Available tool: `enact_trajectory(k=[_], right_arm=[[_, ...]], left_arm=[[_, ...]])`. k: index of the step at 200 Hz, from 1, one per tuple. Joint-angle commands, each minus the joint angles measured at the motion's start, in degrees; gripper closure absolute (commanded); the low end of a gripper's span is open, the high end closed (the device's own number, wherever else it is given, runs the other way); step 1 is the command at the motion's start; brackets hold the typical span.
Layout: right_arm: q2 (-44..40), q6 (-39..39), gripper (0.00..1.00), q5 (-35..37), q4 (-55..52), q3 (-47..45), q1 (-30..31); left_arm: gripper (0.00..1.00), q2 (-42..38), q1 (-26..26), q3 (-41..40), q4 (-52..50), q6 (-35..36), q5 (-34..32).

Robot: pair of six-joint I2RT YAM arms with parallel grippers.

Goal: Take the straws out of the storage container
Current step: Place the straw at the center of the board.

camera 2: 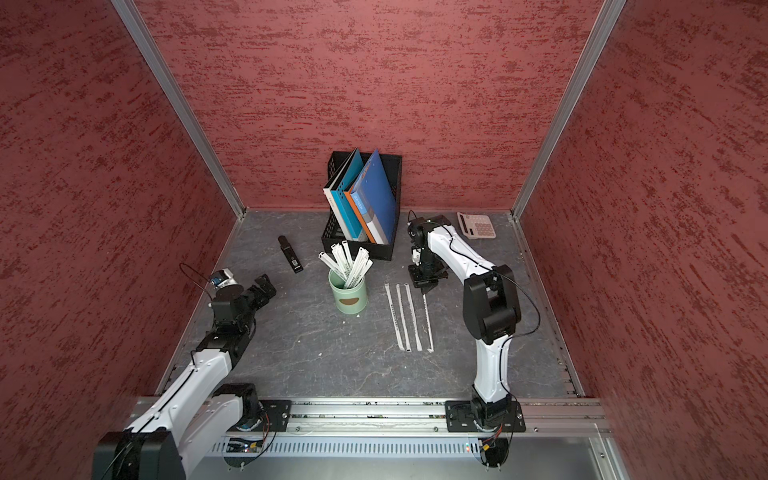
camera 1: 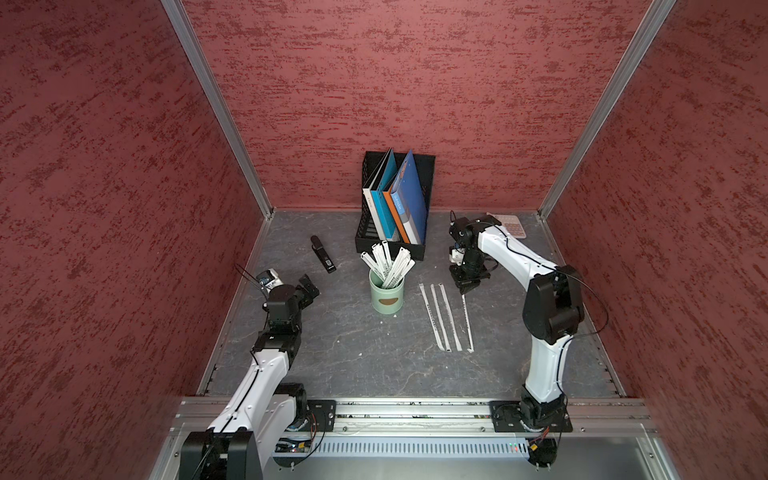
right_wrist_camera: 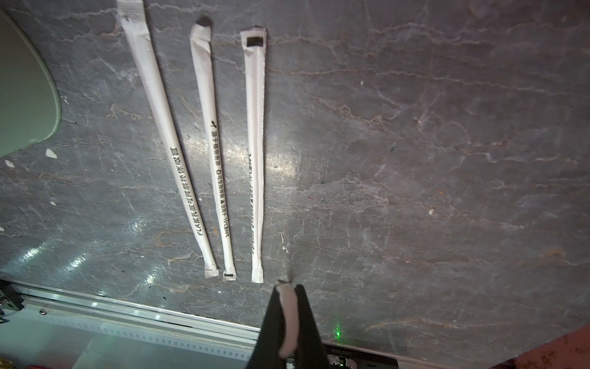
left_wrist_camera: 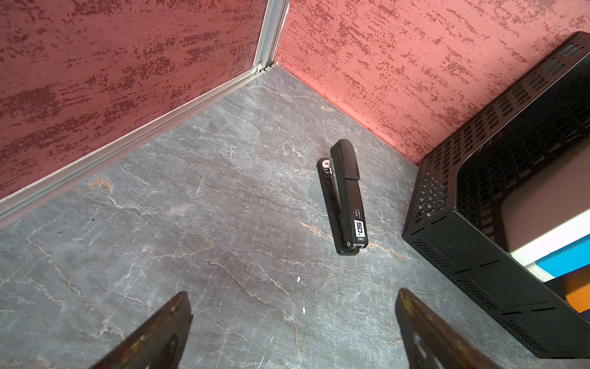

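top views: a pale mint-green cylindrical cup (camera 1: 387, 300) (camera 2: 348, 297) with a brown oval mark stands upright mid-table in both top views. a fan of long white paper-wrapped straws (camera 1: 388, 262) stands in it.

dial centred on the cup, 12 at the back wall: black mesh file rack (camera 1: 419, 247) at 12, black stapler (camera 1: 323, 254) at 10, left gripper (camera 1: 309, 287) at 9, right gripper (camera 1: 464, 289) at 3.

three loose straws (camera 1: 441, 318) lie side by side on the grey table (camera 1: 353, 353) at 4, apart from the cup. a fourth straw (camera 1: 467, 322) runs from the right gripper toward 6, just beside them. cannot tell whether its free end touches the table.

left wrist: left gripper (left_wrist_camera: 293, 292) fingers spread wide, nothing between them. black stapler (left_wrist_camera: 344, 198) and a rack corner are in view.

right wrist: right gripper (right_wrist_camera: 289, 287) fingers pinched tight on the white end of the fourth straw (right_wrist_camera: 288, 319). the three loose straws (right_wrist_camera: 217, 159) lie flat on the table.
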Motion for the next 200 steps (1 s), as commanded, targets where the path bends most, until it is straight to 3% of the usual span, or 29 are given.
enact_trajectory(k=[1,200], right_arm=[[1.3,-0.6,0.98,-0.6,1.0,1.8,-0.5],[5.2,0.8,0.86,-2.5,4.0,2.6,-2.2]], left_arm=[[0.0,0.3,0.4,1.3,-0.5,-0.5,0.4],[0.01,0.2,0.6,1.2,-0.6,-0.6,0.4]])
